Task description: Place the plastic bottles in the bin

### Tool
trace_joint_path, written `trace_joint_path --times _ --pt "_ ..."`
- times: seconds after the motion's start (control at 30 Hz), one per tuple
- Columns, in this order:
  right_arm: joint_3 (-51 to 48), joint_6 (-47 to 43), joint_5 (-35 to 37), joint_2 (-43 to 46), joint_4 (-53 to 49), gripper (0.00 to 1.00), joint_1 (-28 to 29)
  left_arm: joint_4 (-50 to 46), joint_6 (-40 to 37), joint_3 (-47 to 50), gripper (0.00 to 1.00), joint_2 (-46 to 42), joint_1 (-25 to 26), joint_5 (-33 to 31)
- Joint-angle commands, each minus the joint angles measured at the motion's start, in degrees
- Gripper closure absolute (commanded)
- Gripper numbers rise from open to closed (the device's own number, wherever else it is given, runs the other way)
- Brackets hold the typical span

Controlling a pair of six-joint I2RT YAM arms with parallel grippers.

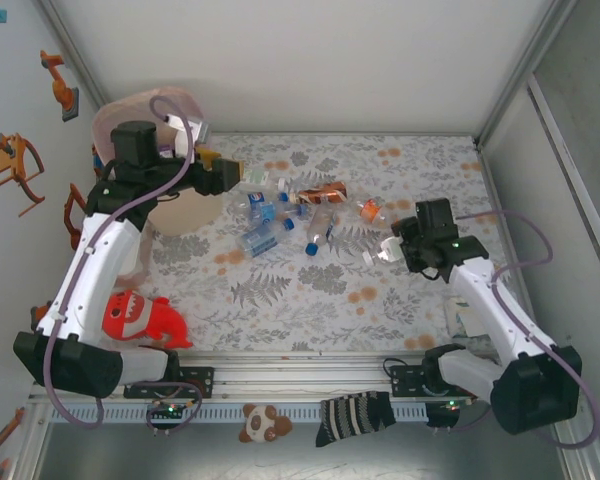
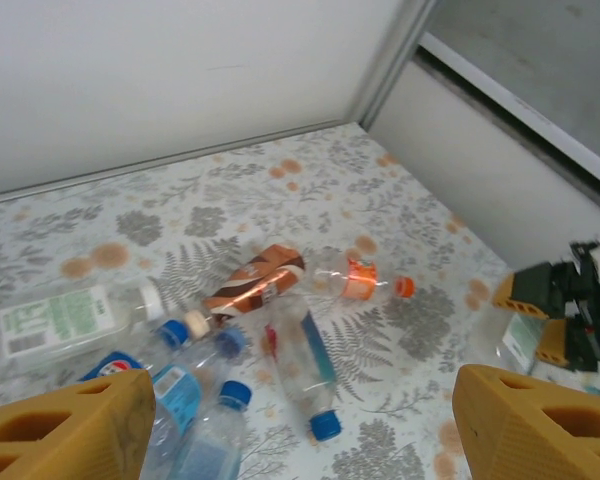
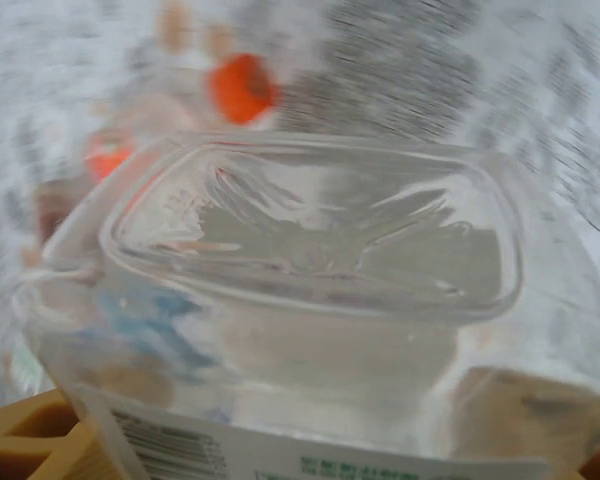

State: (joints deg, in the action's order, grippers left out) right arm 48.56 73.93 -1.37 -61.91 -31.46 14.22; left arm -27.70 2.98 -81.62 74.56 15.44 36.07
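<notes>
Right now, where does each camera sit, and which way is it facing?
Top external: above and behind the robot, looking down on the floral table, left arm, right arm, bin and bottle pile.
Left wrist: on the open left claw, facing across the pile toward the far right corner; its orange fingers show at the bottom.
Right wrist: on the right claw, close against the base of the clear bottle between its fingers.
Shared: top and left wrist both show the pile.

Bin mostly hidden behind the left arm — clear bottle blurred, cut off at the edges
</notes>
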Motion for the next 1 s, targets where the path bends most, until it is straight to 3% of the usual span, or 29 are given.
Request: trace_joint_path --times 0.0,0.17,0.43,0.97 --pt "1.96 -16.09 -0.42 1.87 7.15 0.44 -0.04 2.61 -0.23 -1.45 0.22 1.0 2.58 3.91" --pt "4.48 -23.18 -6.52 1.95 13.46 0.45 0.01 4.5 -0.38 -1.37 0.22 3.02 7.94 3.92" --pt "8.66 -19.78 -16.59 -0.7 24.16 0.45 0.84 11.74 3.65 -1.06 0.2 8.66 16.59 2.89" --pt "14.01 -18.91 -19.82 -3.9 31.18 0.44 7.72 19.08 9.95 -6.22 0.17 18.11 24.08 5.41"
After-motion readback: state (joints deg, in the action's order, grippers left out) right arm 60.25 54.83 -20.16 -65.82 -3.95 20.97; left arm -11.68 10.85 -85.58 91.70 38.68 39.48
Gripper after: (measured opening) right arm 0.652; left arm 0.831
